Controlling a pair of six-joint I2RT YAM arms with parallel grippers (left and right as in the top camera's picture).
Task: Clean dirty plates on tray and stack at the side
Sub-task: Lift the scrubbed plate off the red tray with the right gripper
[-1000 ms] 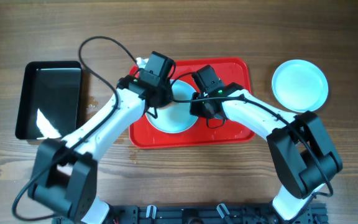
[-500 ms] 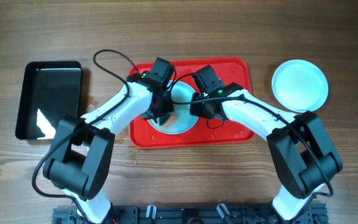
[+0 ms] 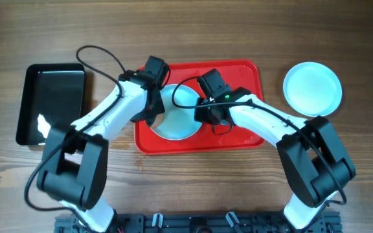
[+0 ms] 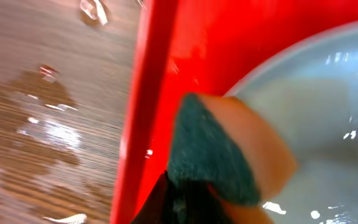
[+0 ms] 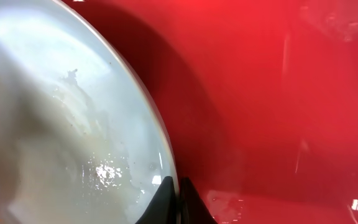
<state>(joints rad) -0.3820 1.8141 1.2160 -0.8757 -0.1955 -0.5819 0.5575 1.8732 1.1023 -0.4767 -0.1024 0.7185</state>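
A pale blue plate (image 3: 177,115) lies on the red tray (image 3: 238,133). It looks wet and streaked in the right wrist view, where the plate (image 5: 61,124) fills the left side. My right gripper (image 3: 204,111) is shut on its right rim, and in its own view the right gripper (image 5: 178,200) pinches that edge. My left gripper (image 3: 151,111) is shut on a green and orange sponge (image 4: 225,155) that presses on the plate's (image 4: 328,106) left edge beside the tray rim (image 4: 146,112). A second plate (image 3: 312,88) lies on the table to the right of the tray.
A black rectangular bin (image 3: 50,103) stands on the wooden table left of the tray. Water puddles and drops (image 4: 48,127) glisten on the wood just outside the tray's left rim. A black cable (image 3: 102,55) loops above the left arm.
My left gripper has swept the sponge from the plate's middle to its left edge by the tray rim. The right gripper has kept its hold on the plate's rim.
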